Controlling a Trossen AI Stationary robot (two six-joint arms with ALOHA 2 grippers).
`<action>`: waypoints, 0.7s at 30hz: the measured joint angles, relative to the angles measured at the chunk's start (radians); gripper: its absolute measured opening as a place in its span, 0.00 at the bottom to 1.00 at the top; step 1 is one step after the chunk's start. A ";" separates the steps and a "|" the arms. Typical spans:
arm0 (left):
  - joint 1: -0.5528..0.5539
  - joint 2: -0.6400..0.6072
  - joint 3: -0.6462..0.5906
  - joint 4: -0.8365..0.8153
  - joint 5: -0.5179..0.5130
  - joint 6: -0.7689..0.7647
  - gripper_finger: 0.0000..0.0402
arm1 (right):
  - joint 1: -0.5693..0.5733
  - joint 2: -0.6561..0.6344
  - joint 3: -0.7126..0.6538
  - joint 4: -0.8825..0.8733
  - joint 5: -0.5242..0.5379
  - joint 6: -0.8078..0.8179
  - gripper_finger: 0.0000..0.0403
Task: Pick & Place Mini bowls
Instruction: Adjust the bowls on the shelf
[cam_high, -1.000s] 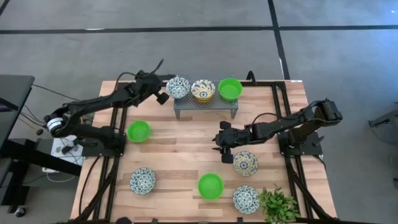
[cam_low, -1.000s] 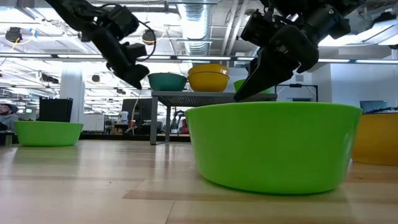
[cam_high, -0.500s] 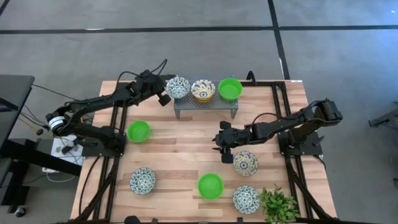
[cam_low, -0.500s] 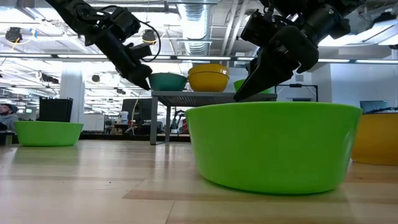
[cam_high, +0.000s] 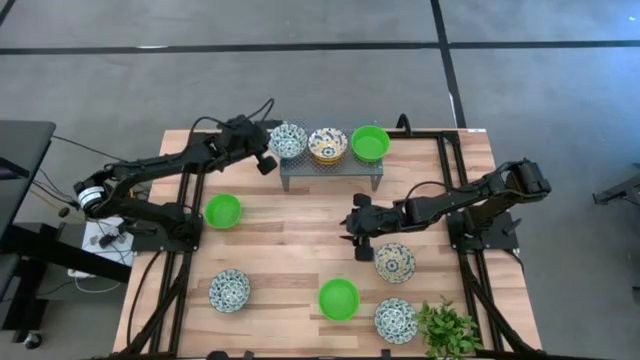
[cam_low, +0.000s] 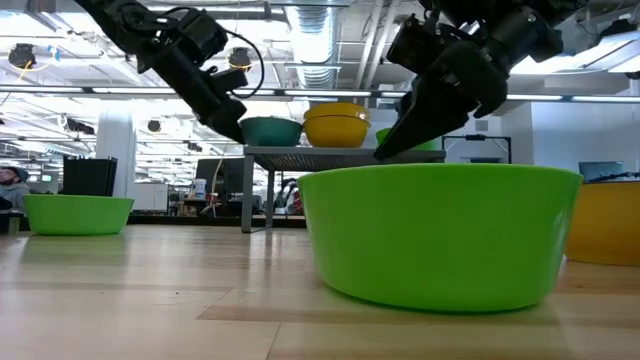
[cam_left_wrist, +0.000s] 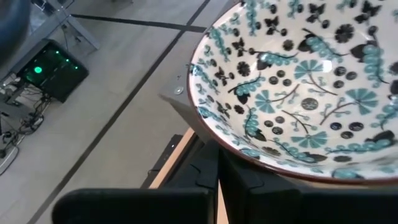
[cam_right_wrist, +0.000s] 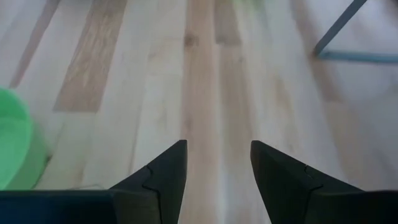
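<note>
A small metal rack (cam_high: 330, 170) at the table's far side carries three bowls: blue-and-white (cam_high: 288, 140), yellow (cam_high: 327, 145) and green (cam_high: 370, 143). My left gripper (cam_high: 266, 162) is shut at the rack's left end, its tips under the blue-and-white bowl's left rim (cam_left_wrist: 249, 155). On the tabletop rest a green bowl (cam_high: 222, 211), a blue-and-white bowl (cam_high: 230, 290), a green bowl (cam_high: 338, 298), a yellow bowl (cam_high: 395, 262) and another blue-and-white bowl (cam_high: 396, 320). My right gripper (cam_high: 350, 230) hangs open over bare wood, left of the yellow bowl. My left gripper (cam_left_wrist: 217, 180) has its shut fingers slanting down from the table's left at the outer wall of the blue-and-white bowl on the rack. The overhanging rim hides the fingertips, so I cannot tell whether they touch the wall.
A green leafy plant (cam_high: 447, 330) stands at the near right corner. The rack's legs (cam_right_wrist: 348, 31) rise ahead of my right gripper. Bare wood lies between the rack and the near row of bowls. In the low view the near green bowl (cam_low: 440, 235) fills the foreground.
My left gripper has moved toward the table's right and slightly down, closing in on the blue-and-white bowl on the rack until its tips are at the bowl's left side.
</note>
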 joint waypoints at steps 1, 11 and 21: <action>-0.003 0.000 0.000 0.001 0.001 0.000 0.02 | 0.000 0.000 0.000 0.016 0.017 -0.012 0.43; -0.019 0.000 0.000 0.007 0.004 0.000 0.02 | -0.001 0.000 0.000 0.093 0.056 -0.050 0.43; -0.020 0.000 0.001 0.020 0.072 0.000 0.02 | 0.000 0.000 0.000 0.089 0.056 -0.050 0.43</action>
